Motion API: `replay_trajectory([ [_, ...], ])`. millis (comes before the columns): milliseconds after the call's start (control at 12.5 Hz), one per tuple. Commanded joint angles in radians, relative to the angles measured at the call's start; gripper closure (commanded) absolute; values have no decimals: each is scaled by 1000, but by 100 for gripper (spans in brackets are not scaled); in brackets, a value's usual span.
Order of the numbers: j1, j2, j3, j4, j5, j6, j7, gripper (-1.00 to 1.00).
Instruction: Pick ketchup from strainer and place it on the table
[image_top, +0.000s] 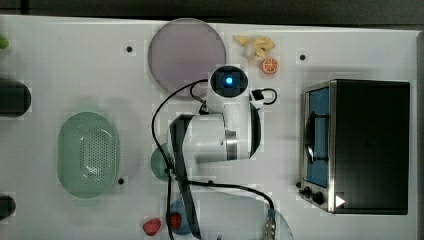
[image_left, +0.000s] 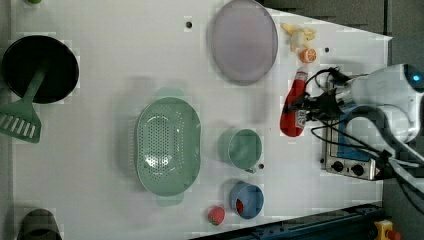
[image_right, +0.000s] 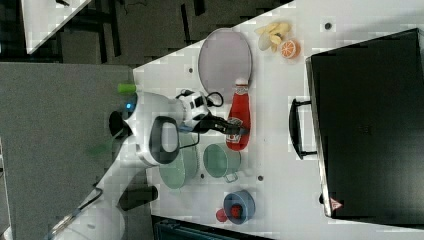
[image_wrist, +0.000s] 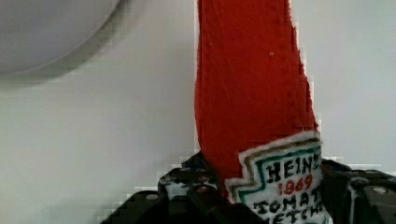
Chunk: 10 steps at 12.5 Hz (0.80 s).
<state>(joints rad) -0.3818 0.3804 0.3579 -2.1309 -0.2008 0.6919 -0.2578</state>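
Felt is what the ketchup (image_wrist: 252, 93) looks made of in the wrist view: a fuzzy red body that narrows away from the camera, with a stitched white label lettered in black and red. The black end effector (image_wrist: 261, 196) is clamped on the bottle at that label, a finger on either side.

In the left view the ketchup (image_left: 294, 105) lies lengthwise at the end effector (image_left: 306, 109), white cap toward the lilac plate (image_left: 243, 40), over the bare white desk (image_left: 100, 90) and just beside the toaster oven (image_left: 350, 162). It hangs above the desk. The right view shows the bottle (image_right: 239, 117) between the plate and the round green cup (image_right: 220, 160).

Further off in the left view, the green cup (image_left: 243, 148) stands on the desk, and beyond it the strainer (image_left: 167, 145), a pale green oval basket with a dotted, perforated bottom and nothing in it, well apart from the ketchup. A blue cup (image_left: 247, 199) and a small red strawberry (image_left: 216, 215) sit near the desk's edge. An orange slice (image_left: 308, 55) lies by the plate. Farthest, a black bowl (image_left: 40, 67) holds a green slotted spatula (image_left: 22, 117).
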Motion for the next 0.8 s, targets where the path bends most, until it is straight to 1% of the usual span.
replay_trajectory([
  [80, -5, 29, -25, -13, 12, 87, -36, -19],
  [160, -5, 45, -32, -23, 12, 125, -36, -27],
  [400, -5, 62, -45, -38, 7, 185, -37, -90],
  [480, -5, 50, -45, -34, 2, 174, -39, -100],
  [640, -5, -13, -38, -11, 4, 144, -37, -100],
  [800, -5, -100, -23, 45, 11, 72, -27, -100],
])
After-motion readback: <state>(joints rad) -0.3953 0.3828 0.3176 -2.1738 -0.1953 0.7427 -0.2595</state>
